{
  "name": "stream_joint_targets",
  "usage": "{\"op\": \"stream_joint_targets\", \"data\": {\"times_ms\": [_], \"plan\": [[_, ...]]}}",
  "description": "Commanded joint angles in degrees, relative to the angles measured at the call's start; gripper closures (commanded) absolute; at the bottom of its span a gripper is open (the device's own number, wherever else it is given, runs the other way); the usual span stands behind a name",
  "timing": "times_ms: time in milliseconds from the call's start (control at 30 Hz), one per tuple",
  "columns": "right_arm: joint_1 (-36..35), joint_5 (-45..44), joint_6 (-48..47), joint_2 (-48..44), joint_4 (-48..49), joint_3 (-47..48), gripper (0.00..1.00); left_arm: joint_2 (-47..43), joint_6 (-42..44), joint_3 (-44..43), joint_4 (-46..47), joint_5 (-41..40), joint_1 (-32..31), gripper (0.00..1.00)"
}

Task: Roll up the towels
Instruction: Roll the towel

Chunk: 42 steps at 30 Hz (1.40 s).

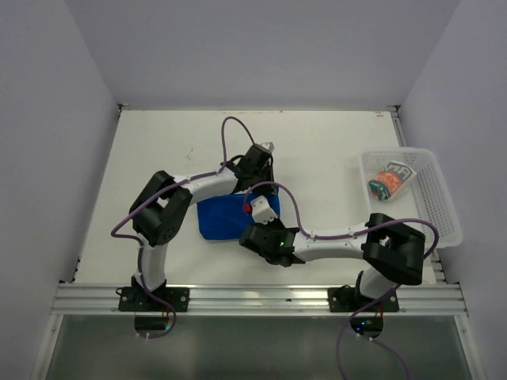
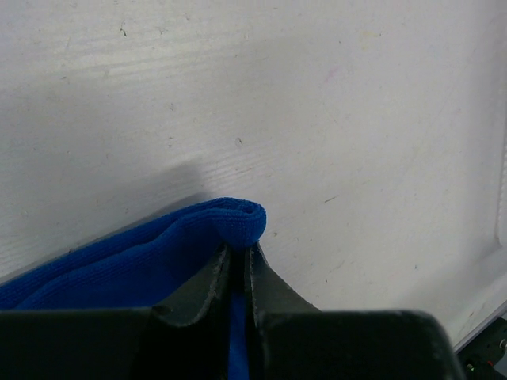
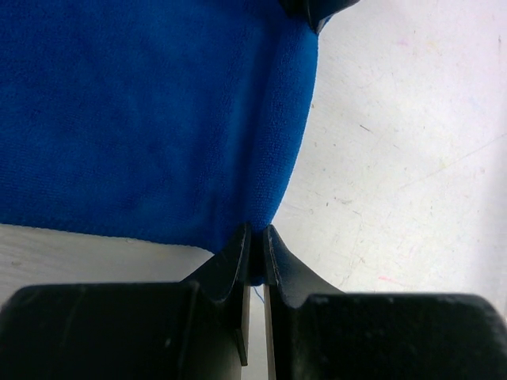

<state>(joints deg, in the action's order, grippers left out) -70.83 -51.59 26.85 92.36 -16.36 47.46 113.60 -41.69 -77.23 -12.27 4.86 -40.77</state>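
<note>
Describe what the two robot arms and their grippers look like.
The left arm and right arm each have white links between bulky black joint housings. A thin purple cable loops loosely along each. The left gripper and right gripper have matte black fingers tapering to narrow tips, on blocky black bodies.

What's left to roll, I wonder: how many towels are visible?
2. The blue towel on the table, pinched by left tool and right tool; patterned towel in the basket. Others may be hidden.
</note>
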Motion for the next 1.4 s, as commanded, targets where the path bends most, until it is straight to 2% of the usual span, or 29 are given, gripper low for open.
{"op": "stream_joint_targets", "data": {"times_ms": [0,867,1367], "plan": [[-1.4,0.3,-1.4,0.3,-1.8,1.8,1.0,-2.9,2.1,-0.1,7.9,-2.8,2.5,1.0],[-1.9,2.6,-3.1,2.5,0.6,4.4,1.0,-5.2,3.4,3.9,9.3,-0.4,4.8,1.0],[-2.2,6.6,-5.6,6.0,7.8,3.2,1.0,-6.7,3.7,9.5,11.2,0.2,6.4,1.0]]}}
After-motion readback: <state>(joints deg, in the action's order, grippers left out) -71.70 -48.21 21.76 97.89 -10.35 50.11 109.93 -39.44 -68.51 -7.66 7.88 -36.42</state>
